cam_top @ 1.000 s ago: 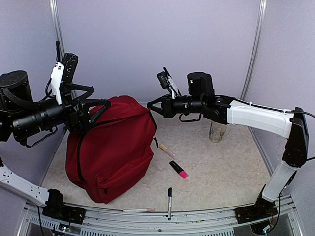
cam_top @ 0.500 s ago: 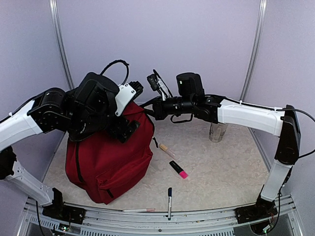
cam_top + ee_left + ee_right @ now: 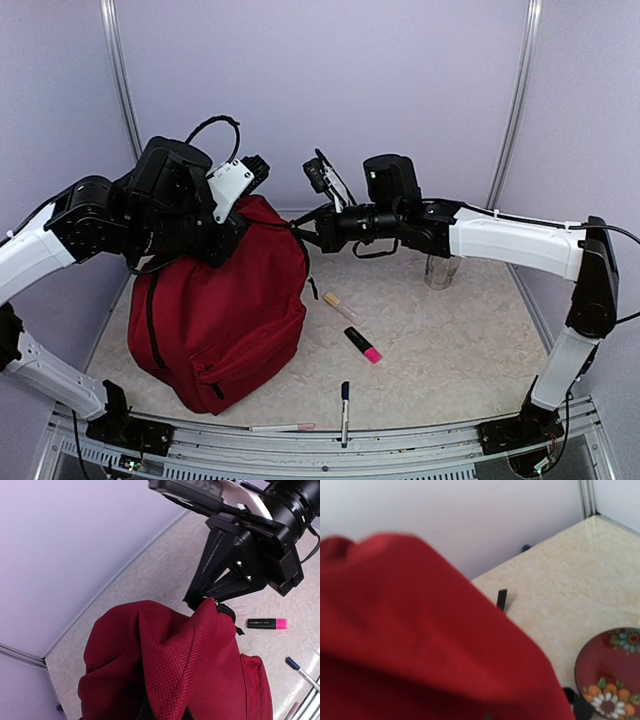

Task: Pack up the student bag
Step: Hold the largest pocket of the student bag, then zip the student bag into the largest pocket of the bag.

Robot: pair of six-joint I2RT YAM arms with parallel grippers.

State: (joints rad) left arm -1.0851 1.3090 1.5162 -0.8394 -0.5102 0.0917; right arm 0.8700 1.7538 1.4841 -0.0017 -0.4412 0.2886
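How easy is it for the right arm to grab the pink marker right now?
Probably not yet: the right claw is shut on the top of the student bag. The pink marker lies uncovered beside it, so the way looks free once the claw lets go.

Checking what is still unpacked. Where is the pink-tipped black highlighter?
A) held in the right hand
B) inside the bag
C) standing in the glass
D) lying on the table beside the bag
D: the highlighter lies flat on the table, beside the student bag and apart from it.
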